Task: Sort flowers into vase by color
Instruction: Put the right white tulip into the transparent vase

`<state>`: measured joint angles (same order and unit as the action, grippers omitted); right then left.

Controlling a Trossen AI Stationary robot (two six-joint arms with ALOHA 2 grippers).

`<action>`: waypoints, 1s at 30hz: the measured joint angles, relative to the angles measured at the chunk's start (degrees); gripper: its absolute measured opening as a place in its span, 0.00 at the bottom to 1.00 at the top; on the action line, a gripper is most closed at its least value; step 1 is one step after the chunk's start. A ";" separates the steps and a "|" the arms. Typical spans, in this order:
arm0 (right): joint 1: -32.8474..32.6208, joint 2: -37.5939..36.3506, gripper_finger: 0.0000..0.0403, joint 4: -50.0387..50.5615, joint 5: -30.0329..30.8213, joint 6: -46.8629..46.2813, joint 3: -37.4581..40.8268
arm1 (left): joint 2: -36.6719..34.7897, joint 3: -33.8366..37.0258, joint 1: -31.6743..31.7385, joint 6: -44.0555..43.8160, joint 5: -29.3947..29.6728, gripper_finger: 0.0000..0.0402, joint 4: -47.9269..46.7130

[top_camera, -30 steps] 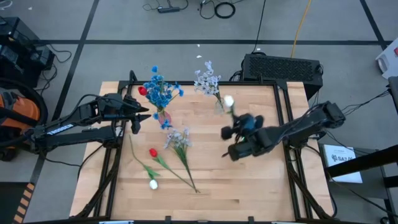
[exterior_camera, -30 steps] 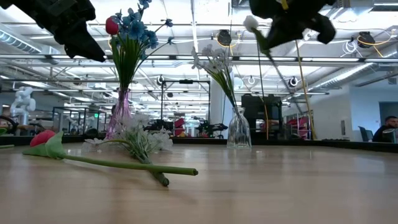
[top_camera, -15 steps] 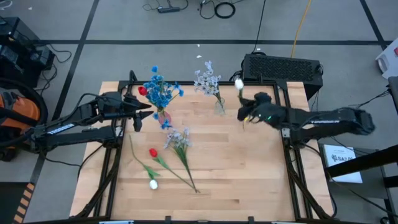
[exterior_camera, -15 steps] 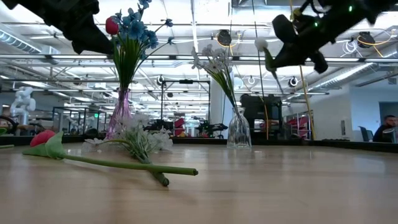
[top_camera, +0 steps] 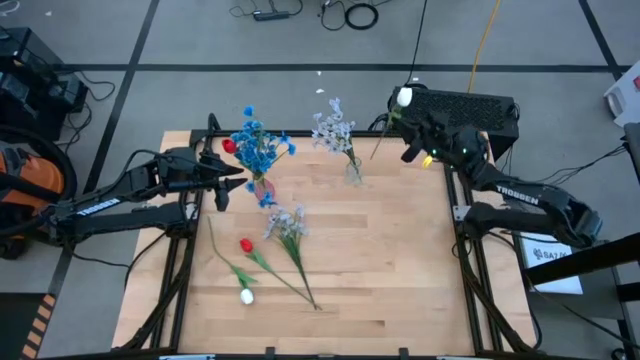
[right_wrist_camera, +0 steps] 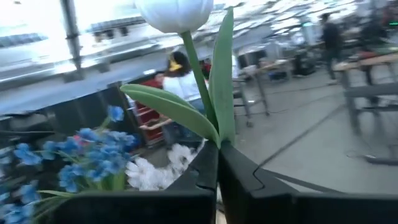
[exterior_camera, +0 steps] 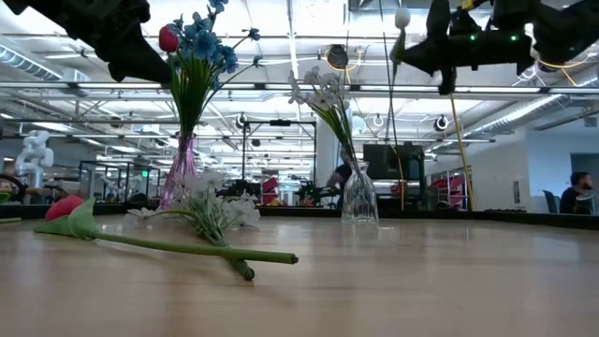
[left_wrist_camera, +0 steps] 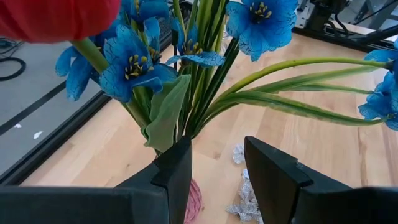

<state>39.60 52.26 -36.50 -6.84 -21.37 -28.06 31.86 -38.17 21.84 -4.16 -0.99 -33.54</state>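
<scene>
A pink vase (top_camera: 262, 186) holds blue flowers (top_camera: 258, 148) and a red tulip (top_camera: 229, 146). My left gripper (top_camera: 222, 187) stands open beside it on the left, fingers apart just short of the stems (left_wrist_camera: 199, 93). A clear vase (top_camera: 353, 172) holds lavender-white sprays (top_camera: 332, 130). My right gripper (top_camera: 410, 130) is shut on a white tulip (top_camera: 404, 97) above the table's far right corner. A red tulip (top_camera: 246, 245), a white tulip (top_camera: 247, 296) and a lavender-white spray (top_camera: 287, 222) lie flat on the table. My right gripper pinches the white tulip's green stem (right_wrist_camera: 211, 134) between its two fingers, right where the leaves (right_wrist_camera: 221, 81) branch off. The fingers lie across the stem. The tulip is lifted clear, bud (exterior_camera: 402, 18) up and toward the far edge, with the stem's lower end (top_camera: 376, 153) sticking out below.
A black box (top_camera: 470, 105) sits just beyond the table's far right edge, under my right gripper. Bare wood (top_camera: 400, 260) fills the table's near and right parts. In the low view, people and workbenches show in the room behind.
My right gripper has swung from over the table's middle toward the far right corner, carrying the white tulip. It has tipped up, so the bud now points up and past the far edge. My left gripper has stayed by the pink vase.
</scene>
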 joint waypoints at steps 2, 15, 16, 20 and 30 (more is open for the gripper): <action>1.25 1.37 0.00 -0.27 -5.15 0.00 -2.16 | 0.00 0.00 -0.01 -0.02 0.00 0.38 -0.02; 1.16 6.38 0.00 -2.06 -13.05 -3.26 -7.11 | 0.00 0.00 -0.02 -0.08 0.85 0.38 -1.82; 0.86 6.97 0.00 -2.22 -12.99 -3.07 -7.11 | 0.00 0.00 0.01 -0.09 1.23 0.38 -2.54; -0.27 9.61 0.00 -2.79 -12.97 -1.75 -7.11 | 0.00 0.00 0.01 -1.56 1.49 0.38 -5.02; -0.38 16.46 0.00 -3.73 -11.90 1.09 -7.11 | 0.00 0.00 0.01 -3.04 1.49 0.38 -7.39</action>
<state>39.22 68.72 -40.23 -18.74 -20.27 -35.18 31.86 -38.17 21.85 -7.20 0.49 -40.93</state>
